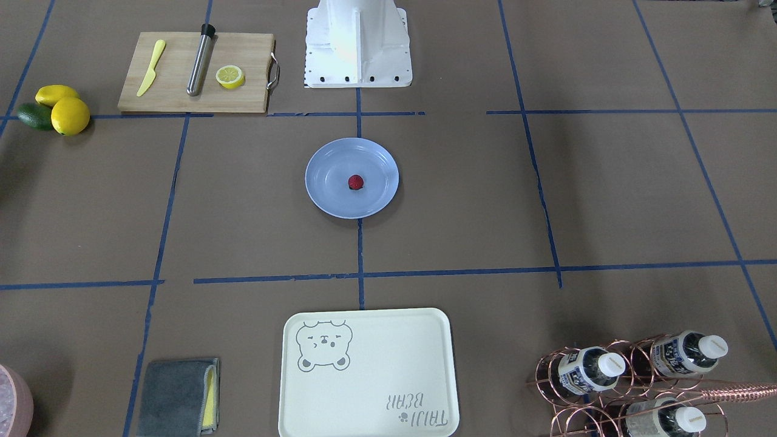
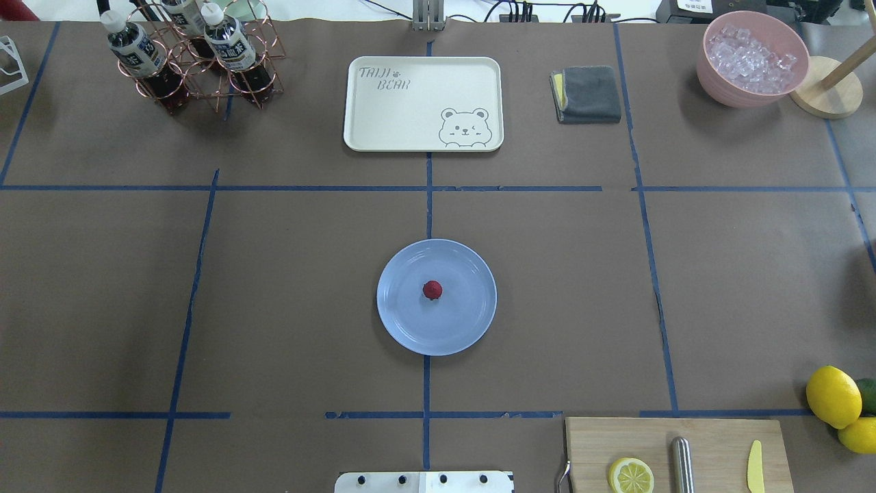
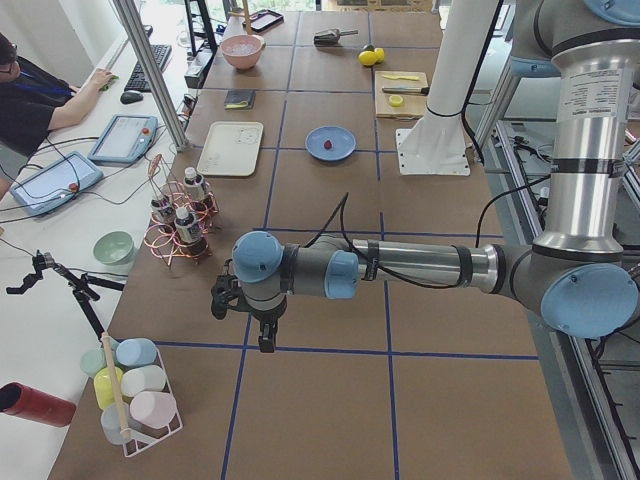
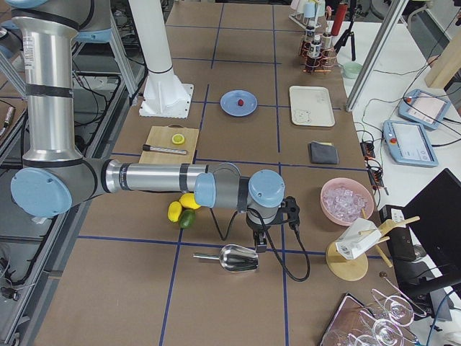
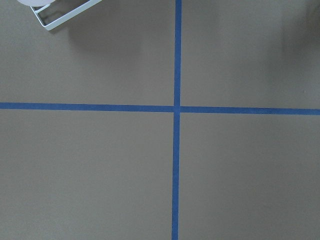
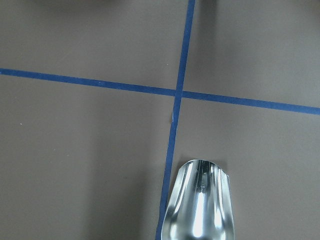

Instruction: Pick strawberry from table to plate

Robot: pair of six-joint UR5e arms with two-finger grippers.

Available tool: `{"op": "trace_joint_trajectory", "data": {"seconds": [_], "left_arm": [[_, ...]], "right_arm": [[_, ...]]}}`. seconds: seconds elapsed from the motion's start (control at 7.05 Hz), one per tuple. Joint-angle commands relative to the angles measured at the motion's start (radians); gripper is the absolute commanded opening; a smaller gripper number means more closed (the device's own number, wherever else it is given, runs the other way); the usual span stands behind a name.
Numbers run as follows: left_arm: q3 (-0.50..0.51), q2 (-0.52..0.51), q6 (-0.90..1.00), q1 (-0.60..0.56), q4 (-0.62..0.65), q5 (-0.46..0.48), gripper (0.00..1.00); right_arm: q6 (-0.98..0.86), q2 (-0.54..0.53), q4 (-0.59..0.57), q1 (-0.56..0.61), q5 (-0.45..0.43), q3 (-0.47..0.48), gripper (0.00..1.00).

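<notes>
The small dark-red strawberry [image 1: 356, 182] [image 2: 432, 289] lies near the middle of the light-blue plate [image 1: 328, 197] [image 2: 410, 325] at the centre of the brown table [image 1: 485, 200]. From the side views the strawberry [image 3: 327, 145] [image 4: 240, 103] is a small red dot on that plate. Both arms are far from it. My left gripper [image 3: 265, 338] hangs over the table's left end and my right gripper [image 4: 259, 244] over the right end. Each shows only in a side view, so I cannot tell whether it is open or shut. The wrist views show no fingers.
A cutting board [image 2: 712, 445] carries a lemon half [image 2: 631, 475], a steel rod and a yellow knife. Lemons [image 2: 833, 396] lie beside it. The cream tray [image 2: 423, 103], grey cloth [image 2: 587, 94], bottle rack [image 2: 191, 61] and ice bowl [image 2: 751, 58] line the far edge. A metal scoop [image 6: 200, 200] lies under the right wrist.
</notes>
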Motion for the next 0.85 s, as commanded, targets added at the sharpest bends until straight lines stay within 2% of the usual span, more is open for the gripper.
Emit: {"op": "trace_joint_trajectory", "data": {"seconds": [0.0, 0.43, 0.71], "left_arm": [[0.003, 0.008, 0.040, 0.000, -0.038, 0.044, 1.00], [0.003, 0.008, 0.046, 0.000, -0.038, 0.046, 1.00], [0.002, 0.008, 0.046, 0.000, -0.038, 0.046, 1.00]], "right_arm": [[0.035, 0.000, 0.001, 0.000, 0.000, 0.003, 1.00], [0.162, 0.002, 0.006, 0.000, -0.003, 0.006, 1.00], [0.171, 0.002, 0.006, 0.000, -0.003, 0.004, 1.00]]}}
